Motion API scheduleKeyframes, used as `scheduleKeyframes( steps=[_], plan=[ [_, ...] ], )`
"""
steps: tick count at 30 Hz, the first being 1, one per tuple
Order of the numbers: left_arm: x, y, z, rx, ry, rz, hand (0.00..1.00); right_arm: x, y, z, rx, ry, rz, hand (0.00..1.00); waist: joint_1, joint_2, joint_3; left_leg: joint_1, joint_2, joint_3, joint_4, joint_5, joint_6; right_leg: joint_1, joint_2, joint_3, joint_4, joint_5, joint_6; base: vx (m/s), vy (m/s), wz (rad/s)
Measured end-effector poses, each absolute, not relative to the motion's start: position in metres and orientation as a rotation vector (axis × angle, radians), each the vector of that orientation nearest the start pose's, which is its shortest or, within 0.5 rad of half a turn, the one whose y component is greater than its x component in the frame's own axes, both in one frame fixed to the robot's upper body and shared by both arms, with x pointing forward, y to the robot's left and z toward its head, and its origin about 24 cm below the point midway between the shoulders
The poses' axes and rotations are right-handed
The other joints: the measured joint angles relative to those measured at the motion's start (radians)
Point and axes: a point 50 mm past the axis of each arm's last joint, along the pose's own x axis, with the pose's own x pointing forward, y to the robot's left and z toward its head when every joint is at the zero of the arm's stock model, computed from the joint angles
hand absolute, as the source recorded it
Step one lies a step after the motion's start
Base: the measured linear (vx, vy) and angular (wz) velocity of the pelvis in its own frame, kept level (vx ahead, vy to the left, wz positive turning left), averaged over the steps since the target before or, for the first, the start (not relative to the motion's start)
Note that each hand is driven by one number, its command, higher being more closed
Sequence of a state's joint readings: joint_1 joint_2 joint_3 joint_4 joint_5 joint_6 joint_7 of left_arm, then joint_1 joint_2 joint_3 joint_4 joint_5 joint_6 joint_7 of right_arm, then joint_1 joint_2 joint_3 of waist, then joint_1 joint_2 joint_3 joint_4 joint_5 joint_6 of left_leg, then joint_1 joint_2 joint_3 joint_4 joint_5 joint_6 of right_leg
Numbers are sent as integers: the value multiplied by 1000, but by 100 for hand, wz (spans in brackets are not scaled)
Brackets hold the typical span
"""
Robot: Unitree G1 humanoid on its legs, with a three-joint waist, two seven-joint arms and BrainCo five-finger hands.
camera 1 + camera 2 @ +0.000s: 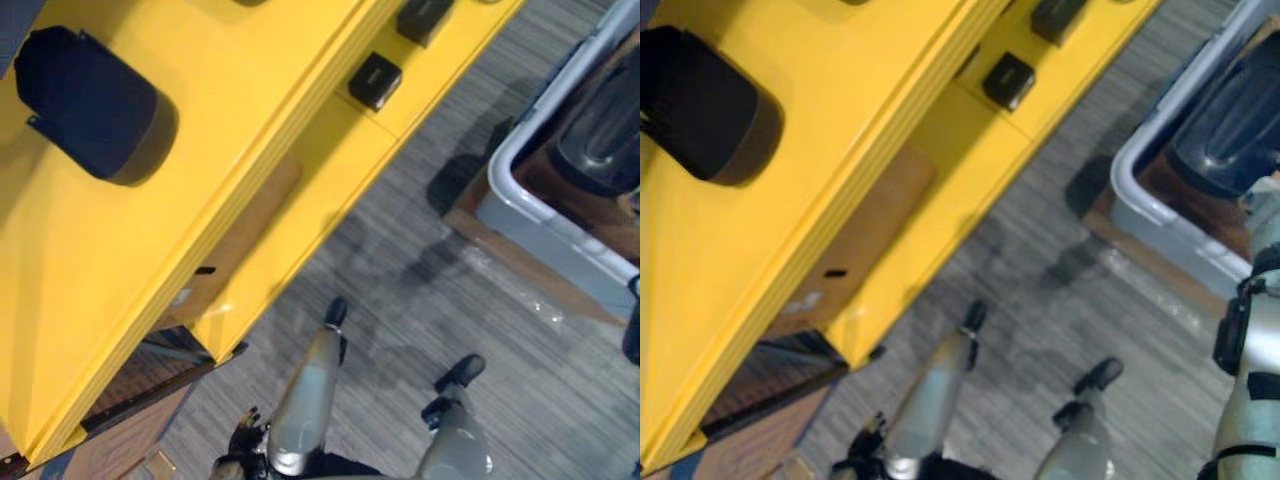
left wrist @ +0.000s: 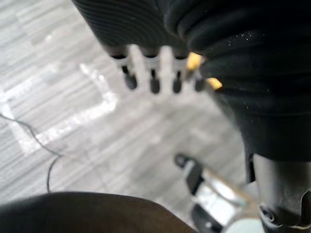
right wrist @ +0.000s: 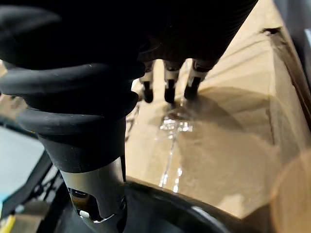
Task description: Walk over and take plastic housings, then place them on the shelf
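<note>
I see the yellow shelf (image 1: 120,300) bearing one big plastic housing (image 1: 88,102) and two small housings (image 1: 375,80), the grey bin (image 1: 560,235) holding another housing (image 1: 605,125), and my left hand (image 2: 151,73) and right hand (image 3: 167,82) both slack, empty.

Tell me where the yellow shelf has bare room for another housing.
The top board is bare between the dark housing and its front edge. The lower board is free beside the small black box; crowded toward the second box.
</note>
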State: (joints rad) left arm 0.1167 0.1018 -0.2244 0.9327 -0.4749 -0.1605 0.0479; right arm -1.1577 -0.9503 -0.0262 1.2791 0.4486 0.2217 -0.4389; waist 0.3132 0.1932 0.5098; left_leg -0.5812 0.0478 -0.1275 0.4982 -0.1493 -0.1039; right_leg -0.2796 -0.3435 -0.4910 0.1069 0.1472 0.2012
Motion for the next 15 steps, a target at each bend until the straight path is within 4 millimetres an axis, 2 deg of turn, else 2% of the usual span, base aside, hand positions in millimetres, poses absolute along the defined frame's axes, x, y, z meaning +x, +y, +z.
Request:
scheduleKeyframes(
  steps=[1, 9, 12, 15],
  plan=[
    [113, 163, -150, -216, 909, 153, 0, 316, -425, 239, -23, 100, -1080, 100, 4, 0, 0, -7, -3, -1, 1, 2, 2, -6, -3, -1, 3, 0, -1, -62, 6, 6],
    [110, 162, -152, -248, 919, 146, 0, 297, -444, 247, -240, 191, -1099, 100, 19, 1, -1, -56, -7, -10, 39, -2, 7, -35, -3, -8, 13, -3, -6, -48, 1, 2],
    [111, 161, -151, -253, 908, 141, 0, 296, -445, 248, -416, 269, -1096, 100, 27, 2, -2, -56, -6, -10, 46, -3, 8, -34, -2, -9, 14, -4, -7, -39, -15, -1],
    [113, 162, -149, -281, 884, 151, 0, 296, -444, 253, -485, 332, -1097, 100, 33, 6, -4, -67, -7, -18, 53, -4, 9, -33, -1, -20, 12, -3, -8, -23, -10, 5]
  ],
)
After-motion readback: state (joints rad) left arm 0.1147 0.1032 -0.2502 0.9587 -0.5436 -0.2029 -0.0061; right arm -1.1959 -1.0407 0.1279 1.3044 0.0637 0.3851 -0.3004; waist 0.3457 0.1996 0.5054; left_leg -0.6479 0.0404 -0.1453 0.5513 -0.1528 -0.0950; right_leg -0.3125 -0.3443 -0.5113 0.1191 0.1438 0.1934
